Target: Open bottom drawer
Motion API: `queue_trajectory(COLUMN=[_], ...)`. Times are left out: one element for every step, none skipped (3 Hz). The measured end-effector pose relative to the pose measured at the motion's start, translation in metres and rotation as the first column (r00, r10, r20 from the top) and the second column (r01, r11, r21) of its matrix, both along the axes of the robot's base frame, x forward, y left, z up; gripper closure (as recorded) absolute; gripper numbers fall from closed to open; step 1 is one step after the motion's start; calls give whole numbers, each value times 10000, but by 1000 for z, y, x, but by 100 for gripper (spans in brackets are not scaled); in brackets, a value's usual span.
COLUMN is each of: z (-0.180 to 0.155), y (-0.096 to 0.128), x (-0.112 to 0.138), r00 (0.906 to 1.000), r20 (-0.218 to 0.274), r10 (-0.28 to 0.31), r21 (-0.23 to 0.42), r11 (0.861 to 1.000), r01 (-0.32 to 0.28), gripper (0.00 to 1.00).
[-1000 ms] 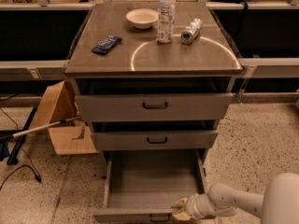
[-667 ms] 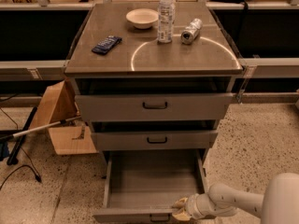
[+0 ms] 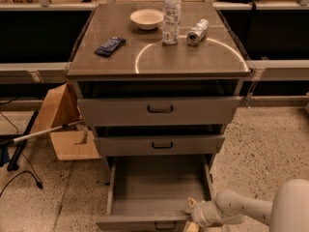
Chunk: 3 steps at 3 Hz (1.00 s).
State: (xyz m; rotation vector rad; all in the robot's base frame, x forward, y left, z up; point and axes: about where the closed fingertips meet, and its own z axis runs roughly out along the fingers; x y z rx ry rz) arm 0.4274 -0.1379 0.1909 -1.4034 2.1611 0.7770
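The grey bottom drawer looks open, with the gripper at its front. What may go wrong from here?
1. The grey metal bottom drawer is pulled far out; more pulling might bring it out of the cabinet.
2. The pale gripper sits at the drawer's front edge, so a careless retreat may catch the rim and push the drawer shut.
3. A jolt might topple the upright clear plastic water bottle or roll the silver can lying beside it.
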Motion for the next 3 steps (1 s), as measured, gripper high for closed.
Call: queue_trajectory(z=[12,26,47], y=[-2,-6,-11], x=[5,10,14], r00=[10000,10000,9995], r20=[-33,22,297], r10=[66,31,-131], r21=[-64,-67,-157], r11=[10000,10000,9998], r01=[-67,-31,136], gripper=[0,0,0])
